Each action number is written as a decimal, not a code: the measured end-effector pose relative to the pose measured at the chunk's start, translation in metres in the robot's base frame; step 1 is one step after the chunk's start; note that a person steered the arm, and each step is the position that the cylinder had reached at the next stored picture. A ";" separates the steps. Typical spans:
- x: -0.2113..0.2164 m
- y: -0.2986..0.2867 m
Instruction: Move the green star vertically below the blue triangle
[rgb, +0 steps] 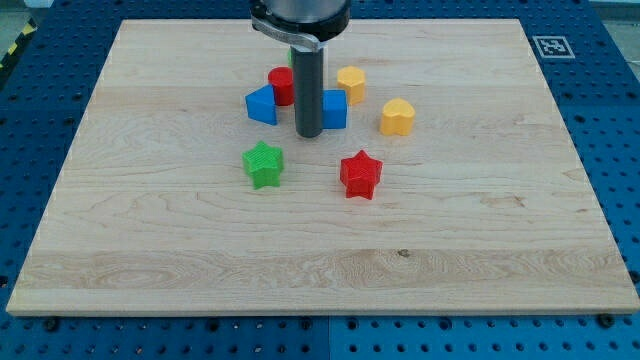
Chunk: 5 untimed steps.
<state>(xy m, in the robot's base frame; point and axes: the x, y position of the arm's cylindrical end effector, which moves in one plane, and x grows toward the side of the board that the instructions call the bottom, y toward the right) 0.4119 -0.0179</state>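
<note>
The green star (264, 164) lies left of the board's middle. The blue triangle (262, 104) sits above it, close to directly above, touching a red round block (282, 85). My tip (308, 134) is down between the blue triangle and a blue cube (334, 109), above and to the right of the green star with a gap between them. The rod hides part of the blue cube and the red block.
A red star (361, 174) lies right of the green star. A yellow block (351, 83) and a yellow hexagon block (397, 117) sit at the upper right of the cluster. A bit of green block (291, 58) shows behind the rod. The wooden board (150, 260) rests on a blue perforated table.
</note>
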 end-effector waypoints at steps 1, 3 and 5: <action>0.022 -0.018; 0.037 -0.102; 0.102 -0.068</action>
<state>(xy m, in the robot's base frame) 0.5140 -0.0859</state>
